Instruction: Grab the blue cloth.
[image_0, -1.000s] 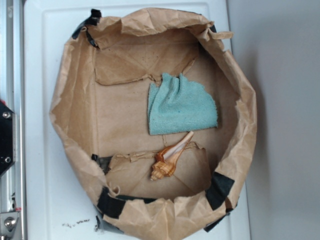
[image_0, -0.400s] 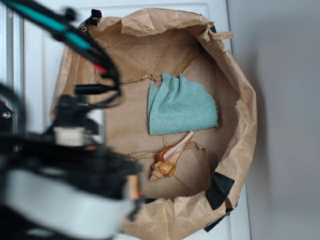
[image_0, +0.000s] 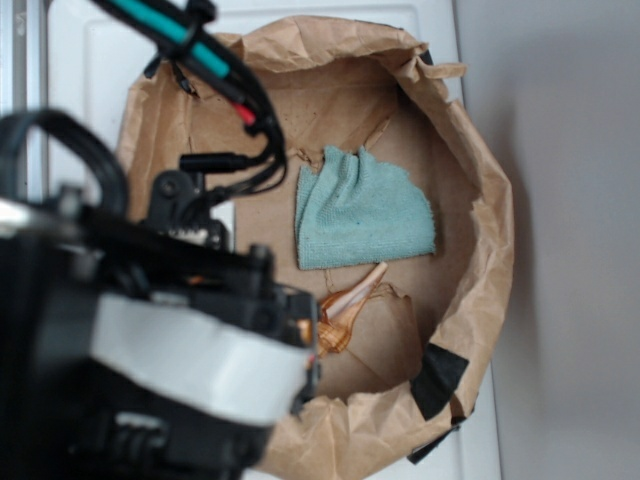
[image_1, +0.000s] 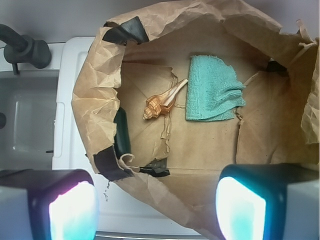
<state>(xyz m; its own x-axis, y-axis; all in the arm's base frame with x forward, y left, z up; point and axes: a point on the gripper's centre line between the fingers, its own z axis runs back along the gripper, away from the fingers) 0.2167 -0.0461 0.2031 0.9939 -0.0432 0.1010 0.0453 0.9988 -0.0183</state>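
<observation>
Paper lining (image_1: 100, 90), brown and crumpled, one piece, forming bin-like walls and floor on white surface (image_1: 75, 65); patched with black tape (image_1: 122, 32) at several spots on rim and inner wall. Robot arm (image_0: 150, 330), one, black with white band, blurred, filling lower left of exterior view and overlapping left wall of lining; teal and red cables (image_0: 200, 55) arching above it. Blue cloth (image_0: 362, 212), one, roughly fan-shaped, lying flat on floor of lining toward its far side from wrist camera, nothing resting on it, top fully exposed. Seashell (image_1: 160, 102), one, orange-brown with pale spike, on floor just beside cloth, spike tip pointing at cloth edge and very near it; contact not determinable. In exterior view, shell's wide end partly hidden behind arm. Gripper (image_1: 157, 205), one, seen in wrist view as two fingertips (image_1: 72, 210) with glowing teal pads at bottom corners, spread wide with clear gap between, pinching nothing, well apart from cloth, positioned above near rim of lining. Nothing between gripper and cloth apart from shell off to one side. Dark knob-like fixture (image_1: 27, 50) at upper left of wrist view, outside lining, identity unclear.
</observation>
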